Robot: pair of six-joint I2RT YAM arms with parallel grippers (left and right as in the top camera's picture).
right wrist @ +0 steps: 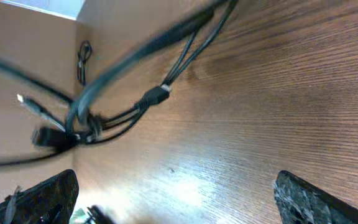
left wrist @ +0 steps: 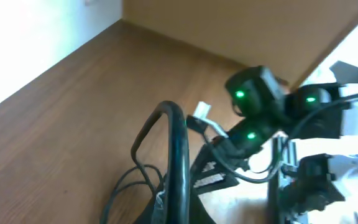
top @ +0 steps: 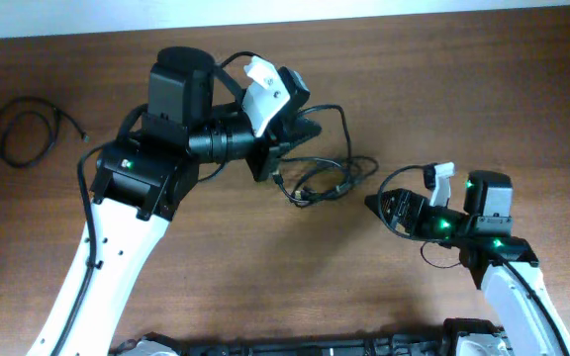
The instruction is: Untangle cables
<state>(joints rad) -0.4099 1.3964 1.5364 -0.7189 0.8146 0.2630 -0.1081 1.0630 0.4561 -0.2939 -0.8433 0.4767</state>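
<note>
Several thin black cables (top: 317,190) hang tangled from the left gripper, and one lies coiled on wooden table (top: 265,287).

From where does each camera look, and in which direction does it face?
Overhead: above the table, facing straight down; left arm, right arm, tangle and a coiled cable show.
Left wrist: on the left arm, facing across the table toward the right arm; a cable loop fills the front; own fingers unclear.
Right wrist: between its own spread fingers, facing the tangle.
Shared: overhead and right wrist both show the tangle and the coiled cable.
</note>
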